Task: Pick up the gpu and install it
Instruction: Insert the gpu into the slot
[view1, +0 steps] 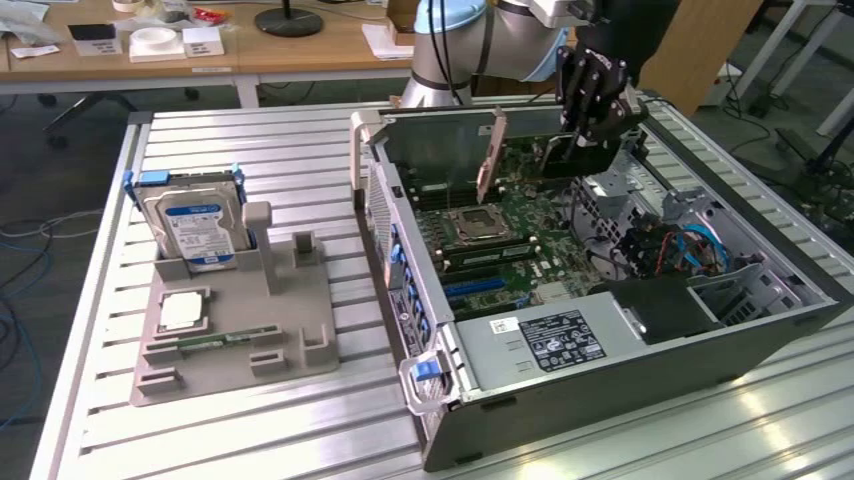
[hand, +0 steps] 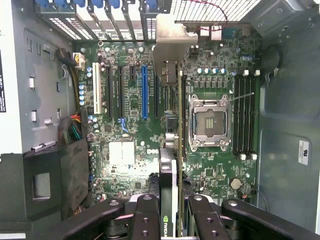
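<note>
My gripper (view1: 589, 135) hangs over the open computer case (view1: 627, 385), shut on the gpu (view1: 561, 160). The card hangs edge-down above the motherboard (view1: 534, 260), its metal end bracket (view1: 493, 152) towards the exterior view's left. In the wrist view the gpu (hand: 172, 165) runs edge-on between the two black fingers (hand: 147, 215), with its silver bracket (hand: 172, 40) at the far end by the case's rear slot openings. It hovers between the blue expansion slot (hand: 144, 92) and the processor socket (hand: 210, 122), apart from the board.
A grey holder tray (view1: 267, 300) sits on the slatted table at the exterior view's left, carrying a hard drive (view1: 198, 228), a processor chip (view1: 183, 310) and a thin memory stick (view1: 214, 342). Cables (view1: 674, 250) and a metal drive cage (view1: 661, 305) fill the case's right end.
</note>
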